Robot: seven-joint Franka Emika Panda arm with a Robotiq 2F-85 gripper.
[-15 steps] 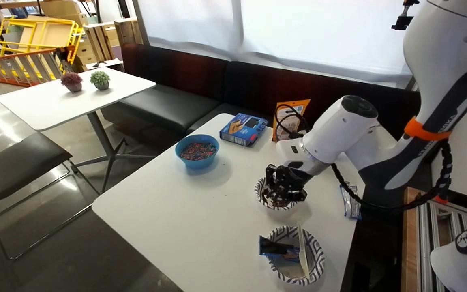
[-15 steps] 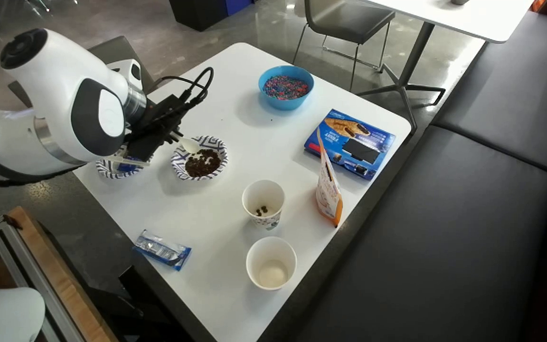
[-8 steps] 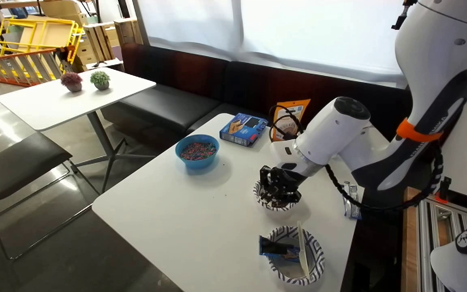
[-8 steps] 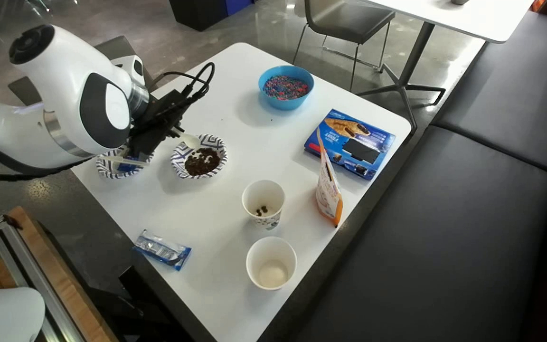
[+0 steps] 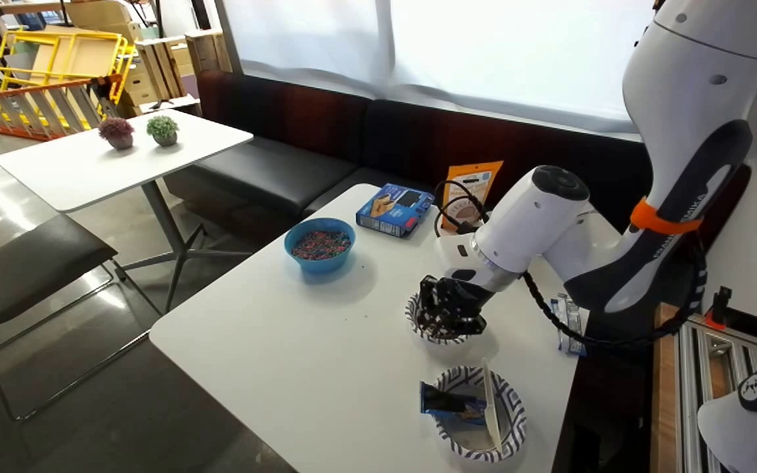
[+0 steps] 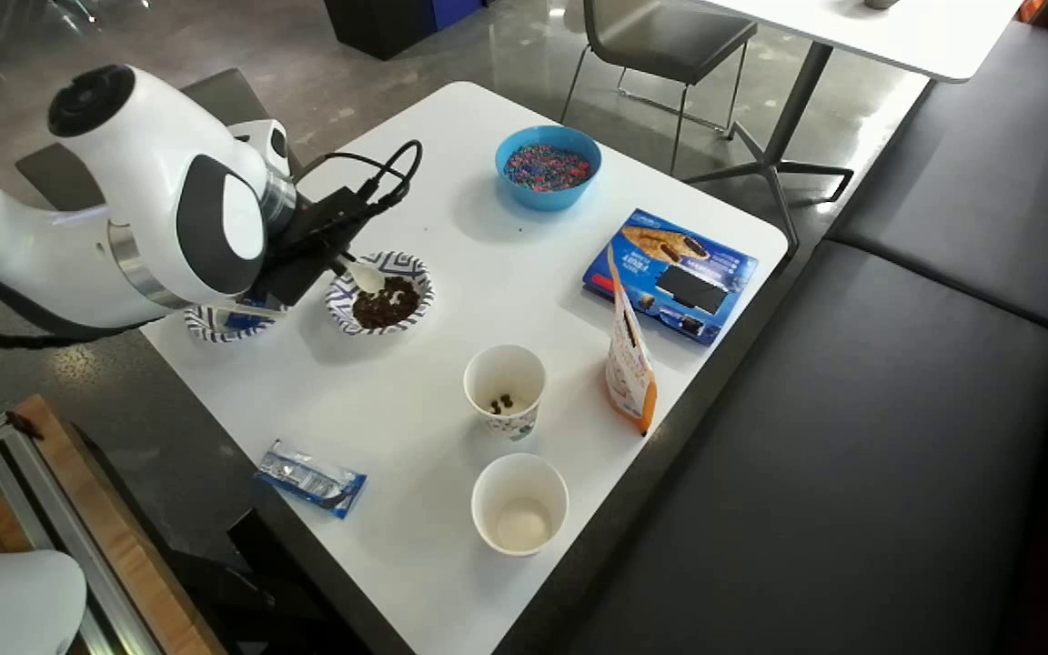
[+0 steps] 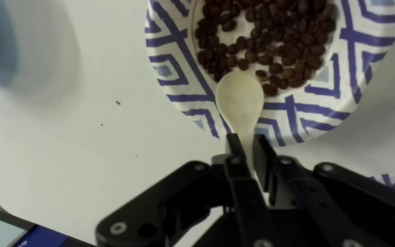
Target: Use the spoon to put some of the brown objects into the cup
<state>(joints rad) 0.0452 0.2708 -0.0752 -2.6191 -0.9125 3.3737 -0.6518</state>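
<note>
My gripper (image 7: 246,139) is shut on the handle of the pale cream spoon (image 7: 240,94). The spoon's head reaches over the near wall of the small patterned bowl (image 7: 372,41), its tip at the edge of the brown objects (image 7: 286,37). No pieces show on the spoon. In an exterior view the spoon (image 6: 366,276) slants down into the bowl from my gripper (image 6: 340,266). Two white paper cups stand in that view: a cup (image 6: 510,423) with a few brown pieces at its bottom, and a cup (image 6: 519,496) with none visible.
Beside the small bowl lies a larger patterned bowl (image 5: 516,420) holding a pale utensil (image 5: 491,414) and a blue wrapper (image 5: 464,407). A blue bowl (image 5: 319,264), a blue box (image 6: 670,273), an orange bag (image 6: 630,373) and a foil packet (image 6: 310,478) share the table.
My gripper has carried the spoon slightly lower and further over the brown pieces. The small bowl has slid a little across the table, away from the cups.
</note>
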